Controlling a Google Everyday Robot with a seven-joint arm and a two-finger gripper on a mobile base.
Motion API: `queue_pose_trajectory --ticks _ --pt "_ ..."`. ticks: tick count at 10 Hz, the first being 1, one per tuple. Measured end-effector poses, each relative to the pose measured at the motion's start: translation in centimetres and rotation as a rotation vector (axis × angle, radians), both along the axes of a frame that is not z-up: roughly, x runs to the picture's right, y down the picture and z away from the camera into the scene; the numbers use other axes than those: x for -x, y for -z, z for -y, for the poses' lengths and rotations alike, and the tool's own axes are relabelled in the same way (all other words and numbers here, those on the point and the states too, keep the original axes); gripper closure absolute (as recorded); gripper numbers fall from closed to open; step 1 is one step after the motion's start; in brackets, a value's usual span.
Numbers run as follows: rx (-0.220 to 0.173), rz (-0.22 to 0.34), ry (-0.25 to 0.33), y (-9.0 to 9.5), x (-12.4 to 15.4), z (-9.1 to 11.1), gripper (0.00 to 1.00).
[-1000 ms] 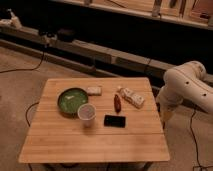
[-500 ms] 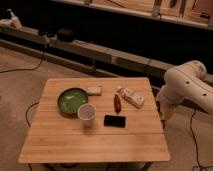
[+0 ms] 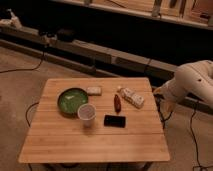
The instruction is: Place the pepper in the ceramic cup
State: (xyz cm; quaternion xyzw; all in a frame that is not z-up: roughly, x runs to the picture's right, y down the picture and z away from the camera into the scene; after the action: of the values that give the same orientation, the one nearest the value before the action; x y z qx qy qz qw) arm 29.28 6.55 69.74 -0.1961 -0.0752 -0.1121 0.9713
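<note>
Dim room with a dark shelf wall and cables on the floor; a wooden bench [image 3: 100, 142] stands in the middle and carries all the items.

1. Task status: not started, as far as I can judge. Nothing is placed yet.
2. Pepper [image 3: 117, 102]: it lies flat on the bench, right of centre, long axis running away from the camera. It sits between the white packet [image 3: 133, 97] on its right and the green bowl [image 3: 71, 100] on its left, and just behind the black phone [image 3: 115, 121]. Nothing touches it.
3. Cup [image 3: 87, 112]: it stands upright at the near-right rim of the green bowl, left of the phone. I see nothing in its mouth.
4. Claw [image 3: 161, 95]: it hangs off the right edge of the bench at the end of the white arm [image 3: 192, 80], well apart from the pepper. It stands wide and holds nothing.
5. A small pale block [image 3: 93, 90] lies at the bowl's back-right rim, clear of any likely path.

Remaining steps, in my judgement: bring the claw over the pepper, close on it, lift, carry it left and toward the camera to the cup, and release above the opening.
</note>
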Motion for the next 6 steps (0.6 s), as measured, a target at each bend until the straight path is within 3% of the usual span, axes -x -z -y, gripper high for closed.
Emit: queue_pose_trajectory --ticks 3,5,6 --pt "-0.006 0.046 0.007 -0.4 0.8 0.3 0.35" --pt "-0.031 0.156 0.029 -1.1 2.2 1.2 0.35" --pt "-0.055 0.238 0.056 -1.5 3.3 2.0 0.35"
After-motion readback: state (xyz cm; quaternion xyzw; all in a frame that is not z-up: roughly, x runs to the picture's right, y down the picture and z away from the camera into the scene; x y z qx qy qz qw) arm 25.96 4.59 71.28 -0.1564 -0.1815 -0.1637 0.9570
